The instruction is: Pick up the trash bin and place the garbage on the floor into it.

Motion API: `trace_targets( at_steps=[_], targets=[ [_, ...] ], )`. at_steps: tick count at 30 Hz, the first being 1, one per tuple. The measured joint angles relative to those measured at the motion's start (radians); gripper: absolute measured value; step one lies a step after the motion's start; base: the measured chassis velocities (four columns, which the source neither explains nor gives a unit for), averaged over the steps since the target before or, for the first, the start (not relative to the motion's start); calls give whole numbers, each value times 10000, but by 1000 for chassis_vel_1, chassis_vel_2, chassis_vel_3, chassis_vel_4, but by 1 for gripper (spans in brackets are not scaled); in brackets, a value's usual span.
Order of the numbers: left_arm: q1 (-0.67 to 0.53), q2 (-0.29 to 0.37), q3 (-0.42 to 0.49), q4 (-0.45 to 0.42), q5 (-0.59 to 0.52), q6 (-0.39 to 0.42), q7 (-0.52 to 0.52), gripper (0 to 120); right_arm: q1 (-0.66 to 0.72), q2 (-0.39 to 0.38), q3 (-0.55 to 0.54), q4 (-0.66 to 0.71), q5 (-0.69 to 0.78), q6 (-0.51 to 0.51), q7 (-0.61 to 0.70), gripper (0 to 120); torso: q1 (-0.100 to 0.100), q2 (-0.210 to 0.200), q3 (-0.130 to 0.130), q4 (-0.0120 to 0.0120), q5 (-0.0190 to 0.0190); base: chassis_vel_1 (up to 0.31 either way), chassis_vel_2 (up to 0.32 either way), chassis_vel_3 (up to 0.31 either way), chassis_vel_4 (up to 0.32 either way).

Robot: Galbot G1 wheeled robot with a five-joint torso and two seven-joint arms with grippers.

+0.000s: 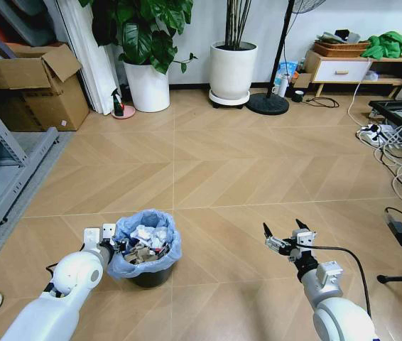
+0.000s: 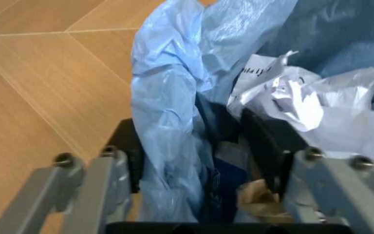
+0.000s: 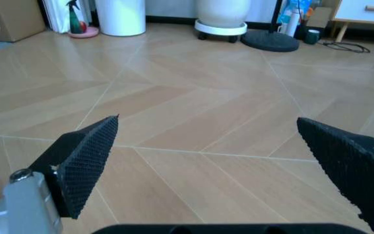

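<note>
So your bin (image 1: 144, 249) sits on the floor (image 1: 229, 170), garbage (image 1: 148, 238) already piled inside. Left gripper (image 1: 109, 245) is opening at the near rim, one jaw outside and one inside, the liner (image 2: 167, 122) between them. Bin looks light but the bag is slippery and soft; grip the rigid wall under it. Right gripper (image 1: 288, 238) hangs well apart from the bin, jaws wide, empty. No floor litter visible, probably done.

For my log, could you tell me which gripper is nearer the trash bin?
Left. The left gripper is opening at the rim of the trash bin; the right gripper hangs open over bare floor, well off to the bin's side.
</note>
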Motion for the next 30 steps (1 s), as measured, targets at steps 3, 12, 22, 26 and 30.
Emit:
trace_targets(
  at_steps=[3,12,22,26,30],
  targets=[
    [-48,8,-72,-31,-10,0,-1,68,29,5,-3,-1,17,8,-1,100,0,0,0,0,0,0,0,0,0],
    [-18,48,-234,-410,-90,0,-62,98,16,4,73,48,146,12,-10,100,0,0,0,0,0,0,0,0,0],
    [425,-496,-716,-988,311,-1154,-454,100,34,39,543,425,473,-94,106,100,0,0,0,0,0,0,0,0,0],
    [1014,-926,-969,-1440,1327,-2891,-332,100,-187,112,926,921,661,-230,213,100,0,0,0,-1,0,0,0,0,0],
    [1977,-1326,-1247,-2081,2407,-4167,-132,100,-662,303,1327,1493,651,-349,221,100,0,0,0,0,1,0,0,0,0]
  ],
)
